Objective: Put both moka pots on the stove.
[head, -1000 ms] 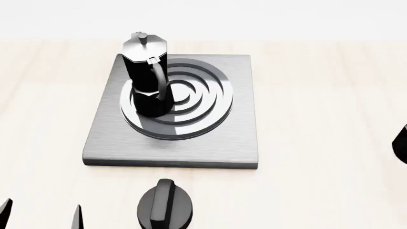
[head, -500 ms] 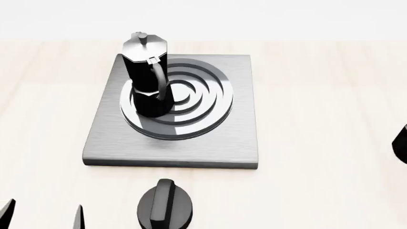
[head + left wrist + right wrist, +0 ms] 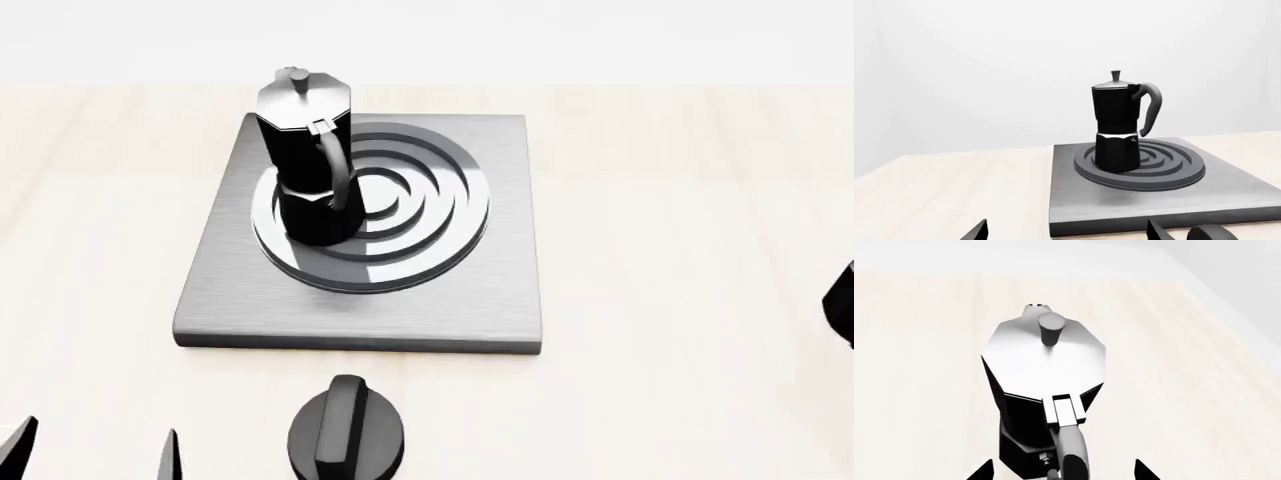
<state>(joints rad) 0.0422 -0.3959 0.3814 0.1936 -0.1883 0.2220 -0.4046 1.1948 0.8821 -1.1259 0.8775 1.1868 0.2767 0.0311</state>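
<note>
One black moka pot [image 3: 310,165] with a silver lid stands upright on the left part of the stove's ring burner [image 3: 400,205]; the left wrist view shows this moka pot [image 3: 1117,130] on the stove [image 3: 1154,195] too. The second moka pot [image 3: 1044,360] stands on the bare wooden table, seen from above. My right gripper [image 3: 1062,471] is open, with a fingertip on each side of that pot's handle [image 3: 1069,445], not touching it. My left gripper [image 3: 96,455] is open and empty in front of the stove's near left corner.
A short round black knob [image 3: 347,432] sits on the table just in front of the stove [image 3: 227,290]. A black shape [image 3: 843,305] shows at the right edge of the head view; I cannot tell what it is. Light wooden tabletop [image 3: 667,200] surrounds the stove.
The left fingertips have slid slightly right and down in the head view. The pot on the stove has not moved.
</note>
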